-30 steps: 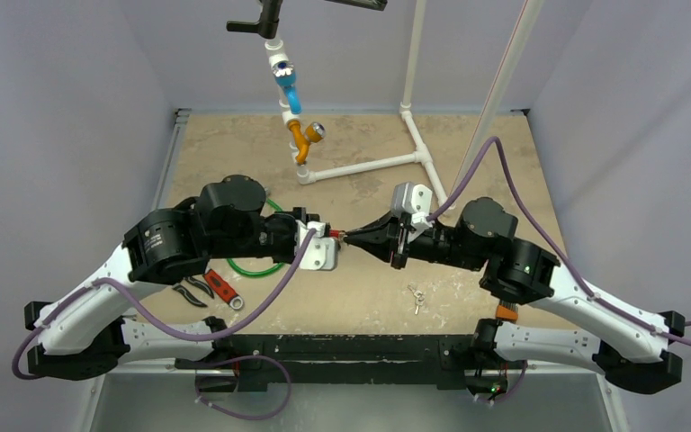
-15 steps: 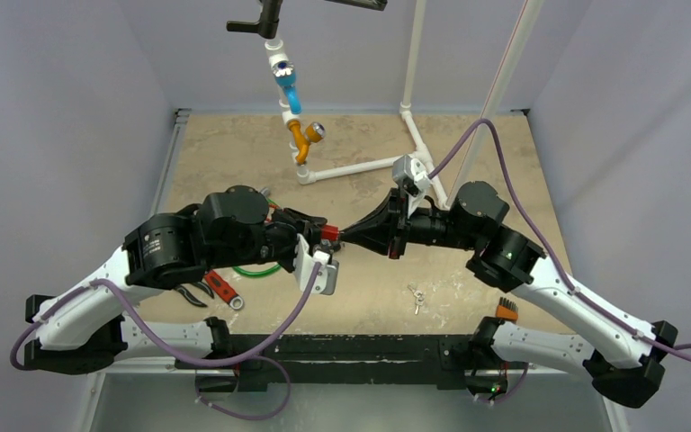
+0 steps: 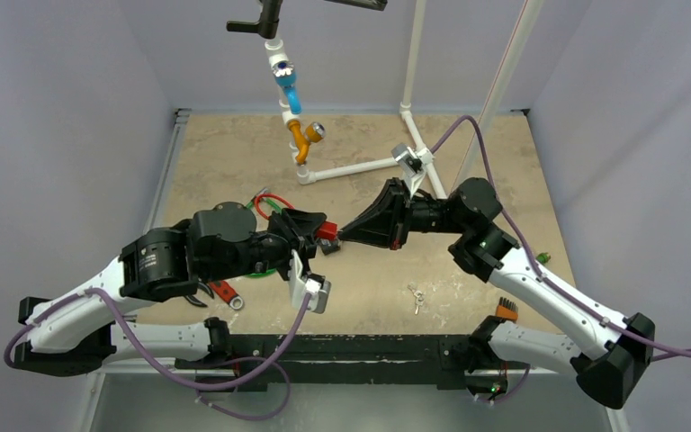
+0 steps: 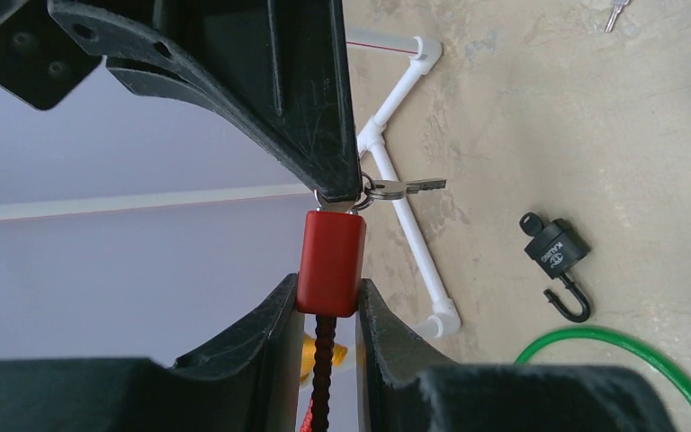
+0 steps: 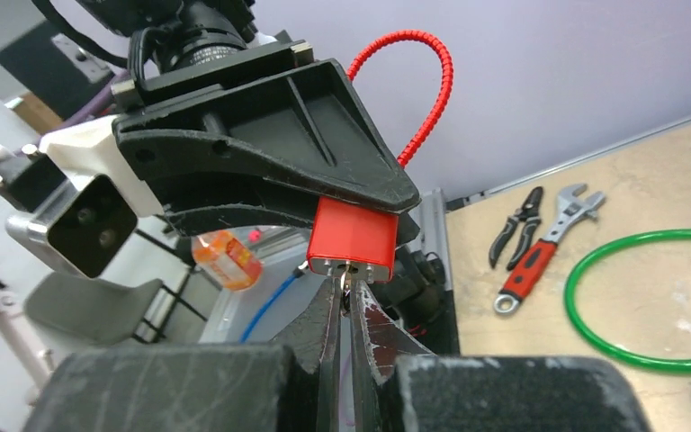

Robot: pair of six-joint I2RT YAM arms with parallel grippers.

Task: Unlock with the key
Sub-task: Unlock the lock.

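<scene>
Where the two arms meet above the worktop (image 3: 369, 270), the red cable padlock (image 3: 327, 231) is held off the surface. The left end effector (image 4: 328, 310) is closed on the padlock body, one finger on each side face. The right end effector (image 5: 345, 310) is closed on the key (image 5: 345, 273), which sits at the padlock's keyway end. A spare key (image 4: 407, 187) hangs from the ring beside that end. Below the red padlock, a small black padlock (image 4: 555, 255) lies on the worktop. Left of the red padlock lie a green cable loop (image 4: 607, 332), pliers (image 5: 517, 216) and an adjustable wrench (image 5: 544, 247).
</scene>
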